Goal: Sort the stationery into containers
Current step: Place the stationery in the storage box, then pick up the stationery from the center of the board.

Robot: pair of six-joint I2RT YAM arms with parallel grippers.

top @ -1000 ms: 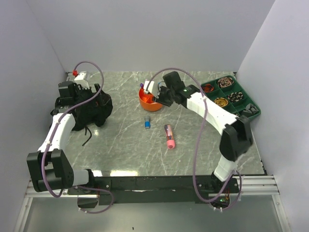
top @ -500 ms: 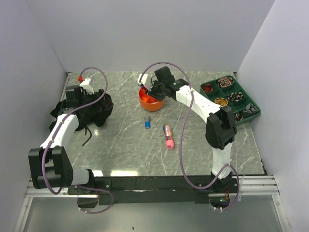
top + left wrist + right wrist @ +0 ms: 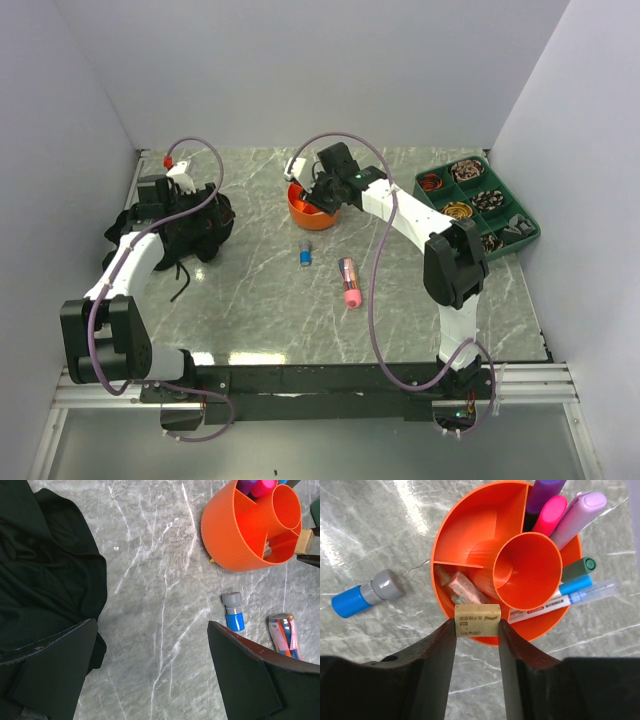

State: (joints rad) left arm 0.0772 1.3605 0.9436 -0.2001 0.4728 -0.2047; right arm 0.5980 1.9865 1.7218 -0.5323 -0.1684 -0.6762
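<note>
Shifting only slightly over the past second, the right tool (image 3: 477, 630) now hangs at the near rim of the orange holder (image 3: 451, 540). Its fingers pinch a tan eraser (image 3: 477, 620), just beside the compartment where a pink eraser (image 3: 465, 587) already lies. I judge that a slight move inward and a release would drop it in with its kind.

The left tool (image 3: 152, 630) is spread wide, holds nothing and hovers by the black cloth (image 3: 45, 565). Two pieces lie loose on the bench (image 3: 150, 555): a blue stick (image 3: 233, 611) with a grey end, and a pink tube (image 3: 285, 635) partly hidden by the tool's finger in the left wrist view.

From above, the arm hides the tan eraser. Its print is too small to read, and whatever the cloth covers cannot be told.
</note>
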